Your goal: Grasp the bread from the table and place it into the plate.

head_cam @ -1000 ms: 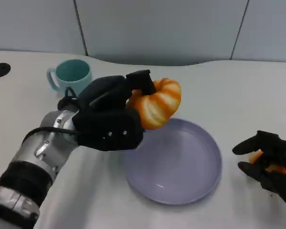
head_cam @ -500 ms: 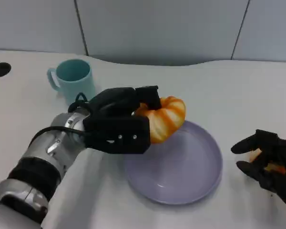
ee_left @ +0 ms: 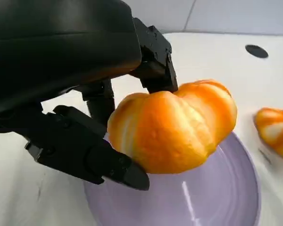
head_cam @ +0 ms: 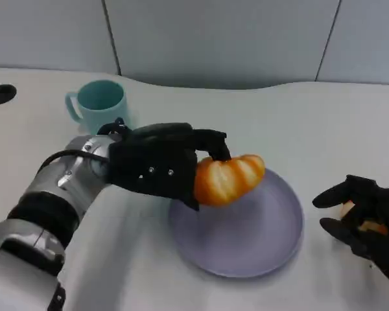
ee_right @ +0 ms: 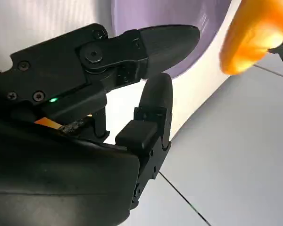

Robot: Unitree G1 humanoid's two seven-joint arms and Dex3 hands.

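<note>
My left hand (head_cam: 155, 167) grips an orange ridged bread roll (head_cam: 228, 180) and holds it just above the left part of the lilac plate (head_cam: 259, 243). In the left wrist view the bread (ee_left: 172, 125) is pinched between black fingers (ee_left: 85, 153) over the plate (ee_left: 217, 200). My right hand (head_cam: 369, 223) lies on the table to the right of the plate with its fingers apart. A second orange bread piece (head_cam: 347, 209) shows beneath it, and whether the fingers touch it is unclear. The right wrist view shows the right hand (ee_right: 85, 117), the plate's rim (ee_right: 155, 14) and the held bread (ee_right: 254, 33).
A teal mug (head_cam: 98, 103) stands at the back left, behind my left forearm. The second bread piece (ee_left: 276, 132) lies beside the plate on the white table. A black round hole (head_cam: 0, 94) sits at the far left, and grey wall panels stand behind the table.
My left hand has carried the bread to the right and down, from beside the plate's far left rim to over the plate. The right hand has stayed in place.
</note>
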